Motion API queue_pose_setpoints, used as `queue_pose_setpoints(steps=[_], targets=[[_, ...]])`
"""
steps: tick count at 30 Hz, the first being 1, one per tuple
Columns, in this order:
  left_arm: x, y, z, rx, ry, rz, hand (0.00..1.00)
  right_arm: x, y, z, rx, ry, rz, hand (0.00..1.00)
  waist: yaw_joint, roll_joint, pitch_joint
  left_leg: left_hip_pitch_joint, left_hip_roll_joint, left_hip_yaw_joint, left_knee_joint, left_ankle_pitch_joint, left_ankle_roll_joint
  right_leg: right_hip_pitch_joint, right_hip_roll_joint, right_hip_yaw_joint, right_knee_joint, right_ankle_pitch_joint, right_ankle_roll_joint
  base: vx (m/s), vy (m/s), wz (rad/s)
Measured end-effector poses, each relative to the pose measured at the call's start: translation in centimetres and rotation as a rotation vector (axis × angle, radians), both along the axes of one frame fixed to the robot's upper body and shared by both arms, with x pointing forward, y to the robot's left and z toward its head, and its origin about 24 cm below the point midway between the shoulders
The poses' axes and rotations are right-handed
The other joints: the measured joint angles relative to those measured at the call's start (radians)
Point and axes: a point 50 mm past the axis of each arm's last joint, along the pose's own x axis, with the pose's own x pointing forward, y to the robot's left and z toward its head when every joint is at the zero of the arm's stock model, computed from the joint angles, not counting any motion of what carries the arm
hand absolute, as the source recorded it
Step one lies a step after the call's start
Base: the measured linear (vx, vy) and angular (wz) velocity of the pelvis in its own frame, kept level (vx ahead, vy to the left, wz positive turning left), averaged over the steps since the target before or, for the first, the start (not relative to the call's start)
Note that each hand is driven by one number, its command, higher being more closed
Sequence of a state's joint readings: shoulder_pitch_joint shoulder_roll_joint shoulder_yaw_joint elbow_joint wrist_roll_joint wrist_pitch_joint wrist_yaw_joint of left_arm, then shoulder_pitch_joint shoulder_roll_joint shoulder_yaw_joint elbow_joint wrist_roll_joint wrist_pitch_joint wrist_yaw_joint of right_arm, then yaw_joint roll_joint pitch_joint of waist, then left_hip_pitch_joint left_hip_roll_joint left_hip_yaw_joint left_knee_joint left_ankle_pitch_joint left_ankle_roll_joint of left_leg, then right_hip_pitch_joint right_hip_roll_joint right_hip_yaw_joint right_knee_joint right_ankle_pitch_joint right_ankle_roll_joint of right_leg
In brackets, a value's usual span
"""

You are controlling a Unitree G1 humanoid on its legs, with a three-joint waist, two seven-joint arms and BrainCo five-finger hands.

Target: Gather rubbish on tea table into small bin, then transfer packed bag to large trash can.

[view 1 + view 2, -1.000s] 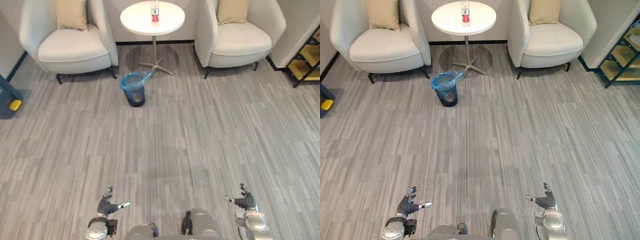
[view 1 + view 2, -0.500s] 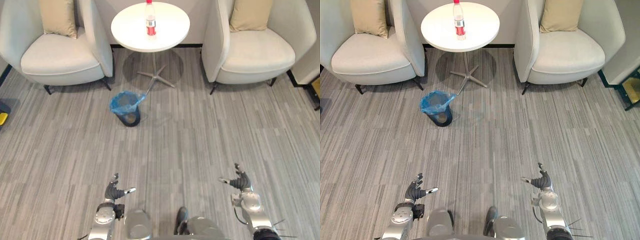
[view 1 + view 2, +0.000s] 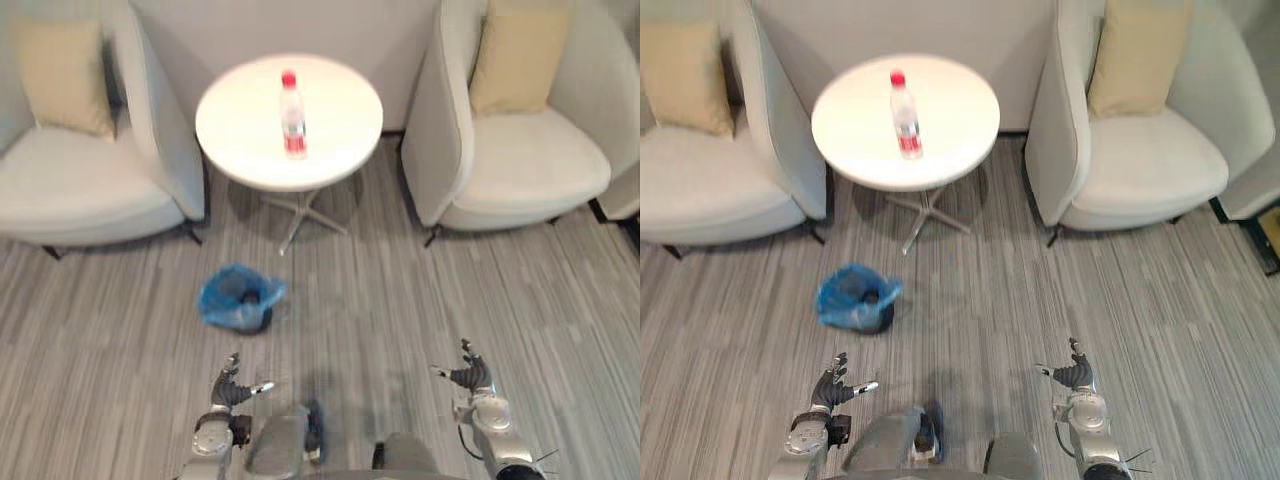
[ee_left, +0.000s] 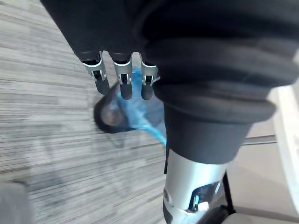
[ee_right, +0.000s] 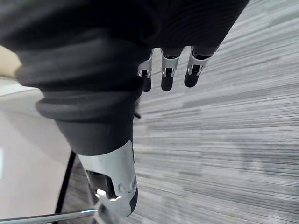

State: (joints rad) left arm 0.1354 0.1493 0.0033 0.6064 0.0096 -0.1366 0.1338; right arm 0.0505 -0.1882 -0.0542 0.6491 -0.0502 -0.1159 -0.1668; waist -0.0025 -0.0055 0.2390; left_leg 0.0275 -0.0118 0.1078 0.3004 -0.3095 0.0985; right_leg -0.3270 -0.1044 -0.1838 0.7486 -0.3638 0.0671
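Seemingly empty, left hand (image 3: 229, 391) and right hand (image 3: 469, 378) hang spread above the floor (image 3: 360, 315).

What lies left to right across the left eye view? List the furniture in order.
Left armchair → tea table with the bottle on it → right armchair. The small bin overlaps the table's span, so it is left out.
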Motion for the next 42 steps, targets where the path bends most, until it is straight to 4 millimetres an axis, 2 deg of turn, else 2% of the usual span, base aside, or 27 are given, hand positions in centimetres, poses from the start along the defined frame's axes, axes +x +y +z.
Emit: queue_pose_setpoints(steps=[1, 2, 3, 4, 5, 6, 7, 8, 10, 11, 13, 15, 16, 17, 18, 20, 21, 23, 25, 26, 28, 30, 33, 36, 42], targets=[[0.4, -0.3, 0.1, -0.007, -0.009, -0.003, 0.00, -0.4, -0.4, -0.2, -0.006, 0.015, -0.005, 0.00, -0.015, 0.010, 0.005, 0.042, 0.019, -0.042, -0.017, -0.008, -0.015, -0.030, 0.033, 0.075, -0.229, 0.071, 0.014, 0.54, -0.102, 1.16], [0.6, -0.4, 0.1, -0.010, -0.013, -0.003, 0.00, -0.8, -0.6, -0.3, -0.007, 0.023, -0.011, 0.00, -0.015, 0.008, 0.003, 0.060, 0.023, -0.063, -0.020, -0.013, -0.029, -0.035, 0.041, 0.111, -0.332, 0.128, 0.020, 0.69, -0.170, 1.29], [0.8, -0.5, 0.1, -0.014, -0.016, -0.004, 0.00, -1.4, -0.9, -0.5, -0.009, 0.043, -0.017, 0.00, -0.015, 0.011, 0.001, 0.099, 0.046, -0.099, -0.016, -0.035, -0.079, -0.029, 0.055, 0.150, -0.451, 0.299, 0.026, 0.87, -0.300, 1.13], [0.6, -0.6, 0.0, -0.016, -0.006, -0.002, 0.00, -1.8, -1.0, -0.7, -0.009, 0.055, -0.016, 0.00, -0.014, 0.015, -0.001, 0.122, 0.083, -0.141, 0.010, -0.061, -0.122, 0.003, 0.078, 0.167, -0.484, 0.452, -0.005, 0.88, -0.321, 0.95], [0.4, -0.9, -0.3, -0.025, 0.006, 0.001, 0.00, -1.8, -1.2, -0.7, -0.014, 0.057, -0.020, 0.00, -0.005, 0.039, -0.010, 0.118, 0.112, -0.161, 0.036, -0.063, -0.132, 0.010, 0.097, 0.141, -0.467, 0.436, -0.017, 0.72, -0.284, 0.74], [0.5, -0.8, -0.3, -0.024, 0.006, -0.001, 0.00, -0.9, -0.8, -0.2, -0.008, 0.025, -0.011, 0.00, 0.003, 0.040, -0.012, 0.071, 0.131, -0.168, 0.129, -0.017, -0.182, 0.009, 0.095, 0.106, -0.414, 0.383, -0.049, 0.52, -0.224, 0.54], [0.5, -1.0, -0.4, -0.029, 0.008, -0.001, 0.00, -0.6, -0.8, 0.0, -0.008, 0.014, -0.006, 0.00, -0.001, 0.040, -0.012, 0.044, 0.128, -0.167, 0.199, 0.019, -0.182, 0.021, 0.090, 0.088, -0.402, 0.365, -0.061, 0.60, -0.274, 0.92], [0.5, -1.4, -0.5, -0.043, 0.009, 0.004, 0.00, -0.3, -0.6, 0.2, -0.011, 0.002, 0.010, 0.00, -0.010, 0.037, -0.008, -0.043, 0.136, -0.154, 0.407, 0.148, -0.168, 0.091, 0.080, 0.059, -0.422, 0.336, -0.074, 0.57, -0.272, 0.85], [0.3, -1.6, -0.6, -0.053, 0.012, 0.008, 0.00, 0.1, 0.1, 0.4, -0.006, -0.014, 0.039, 0.00, 0.013, 0.034, 0.009, -0.153, 0.204, -0.087, 0.666, 0.116, -0.128, 0.237, 0.089, 0.041, -0.493, 0.319, -0.095, 0.50, -0.207, 0.60], [0.3, -1.7, -0.6, -0.055, 0.012, 0.007, 0.00, 0.5, 0.5, 0.7, -0.004, -0.035, 0.054, 0.00, 0.031, 0.026, 0.016, -0.204, 0.218, -0.046, 0.719, 0.088, -0.124, 0.310, 0.087, 0.037, -0.535, 0.315, -0.102, 0.53, -0.178, 0.24], [0.3, -1.7, -0.6, -0.055, 0.011, 0.006, 0.00, 1.3, 0.5, 1.4, -0.009, -0.079, 0.062, 0.00, 0.048, 0.022, 0.022, -0.294, 0.217, -0.001, 0.620, 0.074, -0.130, 0.380, 0.078, 0.021, -0.593, 0.314, -0.100, 0.44, -0.076, 0.10], [0.3, -1.7, -0.6, -0.056, 0.012, 0.005, 0.00, 1.8, 0.3, 2.0, -0.011, -0.114, 0.055, 0.00, 0.044, 0.029, 0.033, -0.333, 0.211, 0.059, 0.404, 0.087, -0.161, 0.416, 0.067, 0.007, -0.608, 0.283, -0.065, 0.31, 0.040, 0.12], [0.2, -2.1, -0.7, -0.065, 0.015, 0.001, 0.00, 1.6, -0.1, 2.3, -0.021, -0.125, 0.048, 0.00, 0.035, 0.060, 0.028, -0.330, 0.208, 0.094, 0.216, 0.227, -0.166, 0.436, 0.082, -0.008, -0.606, 0.245, -0.040, 0.25, 0.077, 0.31], [0.2, -2.4, -0.7, -0.070, 0.016, -0.007, 0.00, 1.3, -0.4, 2.4, -0.032, -0.130, 0.040, 0.00, 0.032, 0.094, 0.024, -0.329, 0.218, 0.121, 0.163, 0.264, -0.097, 0.452, 0.104, -0.011, -0.600, 0.205, -0.025, 0.31, 0.114, 0.62], [0.8, -2.0, -0.4, -0.059, 0.001, -0.006, 0.00, 1.1, 0.0, 2.2, -0.019, -0.124, 0.035, 0.00, 0.018, 0.067, 0.035, -0.307, 0.194, 0.131, 0.141, 0.235, -0.086, 0.458, 0.077, -0.017, -0.582, 0.168, -0.007, 0.24, 0.096, 0.51], [0.8, -1.5, -0.4, -0.047, 0.003, -0.005, 0.00, 1.4, 0.7, 2.5, -0.017, -0.143, 0.059, 0.00, 0.025, 0.030, 0.038, -0.299, 0.155, 0.130, 0.113, 0.235, -0.085, 0.440, 0.041, -0.019, -0.545, 0.140, 0.001, 0.22, 0.076, 0.27], [0.4, -1.4, -0.6, -0.046, 0.014, -0.003, 0.00, 1.9, 1.1, 3.4, -0.039, -0.184, 0.085, 0.00, 0.023, 0.021, 0.036, -0.296, 0.133, 0.130, 0.111, 0.219, -0.073, 0.423, 0.018, -0.014, -0.504, 0.122, 0.009, 0.22, 0.074, 0.06], [-0.5, -1.4, -1.0, -0.047, 0.039, 0.004, 0.00, 2.9, 1.6, 4.7, -0.067, -0.248, 0.118, 0.00, 0.021, 0.017, 0.038, -0.274, 0.116, 0.145, 0.107, 0.172, -0.072, 0.384, -0.012, 0.020, -0.381, 0.100, 0.022, 0.15, 0.084, -0.11], [-1.5, -1.1, -1.4, -0.037, 0.070, 0.000, 0.00, 4.0, 2.7, 6.1, -0.086, -0.319, 0.171, 0.00, 0.016, 0.012, 0.036, -0.226, 0.096, 0.147, 0.084, 0.162, -0.061, 0.296, -0.039, 0.079, -0.168, 0.103, 0.029, 0.14, 0.057, 0.04], [-1.6, -0.9, -1.4, -0.026, 0.075, -0.012, 0.00, 3.9, 3.1, 6.6, -0.095, -0.349, 0.192, 0.00, 0.016, 0.009, 0.033, -0.210, 0.092, 0.136, 0.081, 0.158, -0.058, 0.271, -0.027, 0.140, -0.142, 0.075, 0.018, 0.15, -0.004, 0.25], [-1.5, -0.7, -1.3, -0.018, 0.070, -0.013, 0.00, 4.0, 3.7, 7.4, -0.096, -0.394, 0.220, 0.00, 0.015, 0.000, 0.026, -0.209, 0.085, 0.121, 0.079, 0.162, -0.060, 0.236, -0.011, 0.181, -0.193, 0.055, 0.013, 0.13, -0.072, 0.41], [-1.6, -0.6, -1.4, -0.015, 0.079, -0.012, 0.00, 4.2, 3.8, 8.0, -0.103, -0.429, 0.234, 0.00, 0.009, -0.008, 0.012, -0.212, 0.052, 0.077, 0.088, 0.163, -0.062, 0.238, -0.020, 0.177, -0.329, 0.091, 0.030, 0.18, -0.143, 0.72], [-2.5, -1.7, -2.0, -0.049, 0.096, -0.015, 0.00, 4.5, 3.8, 8.4, -0.126, -0.447, 0.262, 0.00, 0.016, 0.030, -0.026, -0.210, 0.057, 0.030, 0.022, 0.198, -0.095, 0.280, -0.002, 0.136, -0.445, 0.138, 0.014, 0.12, -0.072, 0.34], [-2.8, -1.7, -2.2, -0.047, 0.111, -0.019, 0.00, 4.7, 4.1, 8.7, -0.140, -0.463, 0.290, 0.00, 0.018, 0.033, -0.030, -0.197, 0.064, 0.011, -0.039, 0.232, -0.109, 0.320, 0.020, 0.112, -0.525, 0.179, 0.003, 0.10, -0.085, 0.19], [-3.1, -2.7, -2.6, -0.062, 0.136, -0.080, 0.00, 4.5, 4.8, 8.4, -0.138, -0.441, 0.348, 0.00, 0.017, 0.031, -0.034, -0.124, 0.056, -0.018, -0.154, 0.295, -0.121, 0.379, 0.023, 0.083, -0.580, 0.201, -0.009, 0.03, -0.060, 0.16]])
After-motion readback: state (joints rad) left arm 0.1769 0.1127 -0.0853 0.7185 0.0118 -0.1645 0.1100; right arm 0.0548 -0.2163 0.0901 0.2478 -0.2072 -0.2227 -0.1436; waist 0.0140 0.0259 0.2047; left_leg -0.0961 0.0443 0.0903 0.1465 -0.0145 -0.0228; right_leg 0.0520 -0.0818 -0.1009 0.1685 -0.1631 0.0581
